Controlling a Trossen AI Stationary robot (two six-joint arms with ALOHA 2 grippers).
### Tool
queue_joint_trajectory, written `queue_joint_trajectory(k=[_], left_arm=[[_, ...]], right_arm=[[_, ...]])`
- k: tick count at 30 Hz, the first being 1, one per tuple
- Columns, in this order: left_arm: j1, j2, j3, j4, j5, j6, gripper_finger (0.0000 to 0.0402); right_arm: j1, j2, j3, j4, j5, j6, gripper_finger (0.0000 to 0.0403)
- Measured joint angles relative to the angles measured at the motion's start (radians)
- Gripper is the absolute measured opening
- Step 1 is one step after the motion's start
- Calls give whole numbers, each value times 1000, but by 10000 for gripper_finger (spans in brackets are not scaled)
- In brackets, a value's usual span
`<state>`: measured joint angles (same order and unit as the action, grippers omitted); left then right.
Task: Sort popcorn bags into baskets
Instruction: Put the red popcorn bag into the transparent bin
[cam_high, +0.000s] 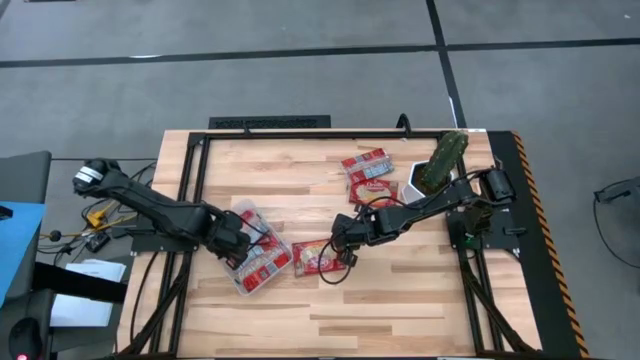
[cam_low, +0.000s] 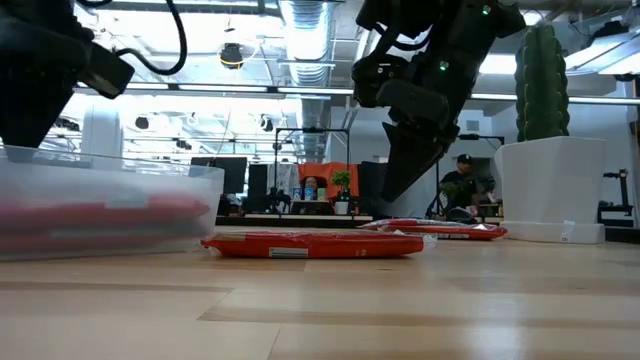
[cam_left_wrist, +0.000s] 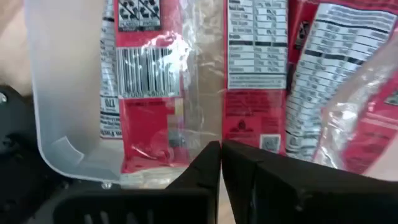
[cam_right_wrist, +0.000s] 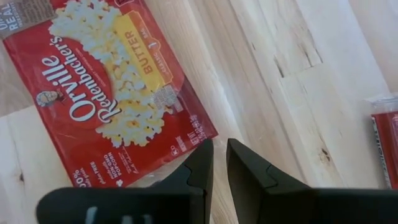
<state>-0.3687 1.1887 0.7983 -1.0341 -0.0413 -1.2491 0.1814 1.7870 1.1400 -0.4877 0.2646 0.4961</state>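
Observation:
A clear plastic tub (cam_high: 256, 258) stands left of the table's middle and holds several red popcorn bags (cam_left_wrist: 149, 87). It also shows in the low view (cam_low: 100, 205). My left gripper (cam_high: 232, 240) hangs above the tub, fingers shut (cam_left_wrist: 221, 148) and empty. One bag (cam_high: 318, 257) lies flat on the table right of the tub, picture side up (cam_right_wrist: 118, 93). My right gripper (cam_high: 346, 236) hovers above that bag's right end, its fingers (cam_right_wrist: 219, 149) nearly together with nothing between them. Two more bags (cam_high: 368, 172) lie flat toward the far edge.
A white pot with a green cactus-like plant (cam_high: 438, 165) stands at the far right, beside my right arm. Black frame rails run along the table's left and right sides. Bare wood lies along the near half of the table (cam_high: 400, 310).

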Motion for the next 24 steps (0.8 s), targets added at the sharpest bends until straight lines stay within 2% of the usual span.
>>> queue_joint_trajectory(k=[3, 11, 18, 24], left_arm=[[-3, 4, -30, -2, -26, -17, 0], [0, 5, -135, -3, -18, -46, 0], [0, 4, -86, -3, -81, -55, 0], [1, 0, -8, -2, -63, -54, 24]], right_arm=[[0, 0, 0, -2, 0, 0, 72], [0, 0, 0, -8, 0, -7, 72], [0, 0, 0, 12, -1, -20, 72], [3, 0, 0, 77, -4, -36, 72]])
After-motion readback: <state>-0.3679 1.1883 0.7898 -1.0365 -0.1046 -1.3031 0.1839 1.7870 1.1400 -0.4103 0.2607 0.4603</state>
